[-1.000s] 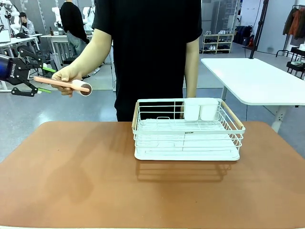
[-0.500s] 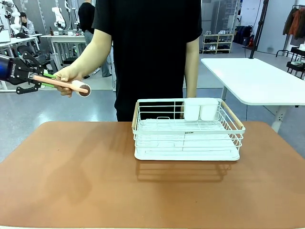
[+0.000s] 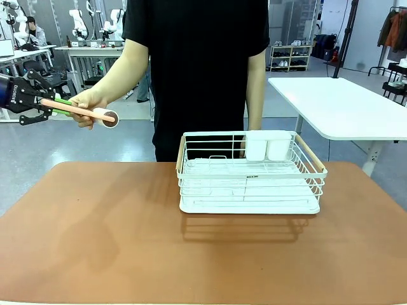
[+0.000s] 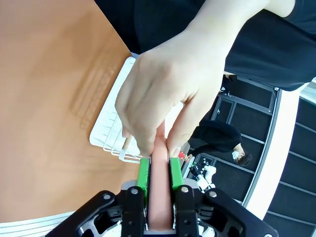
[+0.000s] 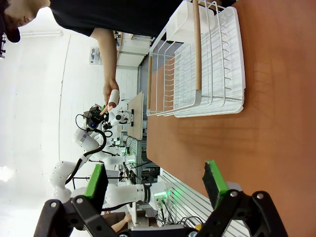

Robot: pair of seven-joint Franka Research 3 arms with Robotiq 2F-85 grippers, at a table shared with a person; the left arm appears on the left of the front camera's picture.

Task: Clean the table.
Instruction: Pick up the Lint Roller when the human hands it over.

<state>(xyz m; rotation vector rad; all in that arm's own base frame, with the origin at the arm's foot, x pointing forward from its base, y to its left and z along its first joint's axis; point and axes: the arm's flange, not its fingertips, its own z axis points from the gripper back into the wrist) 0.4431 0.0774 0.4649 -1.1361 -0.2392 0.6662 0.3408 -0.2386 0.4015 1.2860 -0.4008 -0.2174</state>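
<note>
Left black green-padded claw (image 3: 56, 103) just clamped the pink-handled white-headed brush (image 3: 107, 115) — person's hand (image 3: 86, 100) hasn't let go — so wiping the terracotta table (image 3: 127, 241) waits; right claw (image 5: 154, 178) gapes.

**Left gripper** (image 4: 159, 170): black linkage frame with silver round-head screws at the pivots behind the jaws. Bright green pads (image 4: 143, 174) line the inner faces of both fingers. Farther back from the jaws, the black body carries small white lettering and meets a blue wrist band (image 3: 4, 89).

**Right gripper** (image 5: 154, 178): the same black links, with silver pivot screws behind the jaws and green finger pads (image 5: 213, 178) at the finger ends.

**Left arm** (image 5: 61, 174): white, rounded segments far behind the jaws.

**Person** (image 3: 197, 63): black short-sleeved T-shirt, with the sleeve (image 3: 137, 28) ending above the elbow.
</note>
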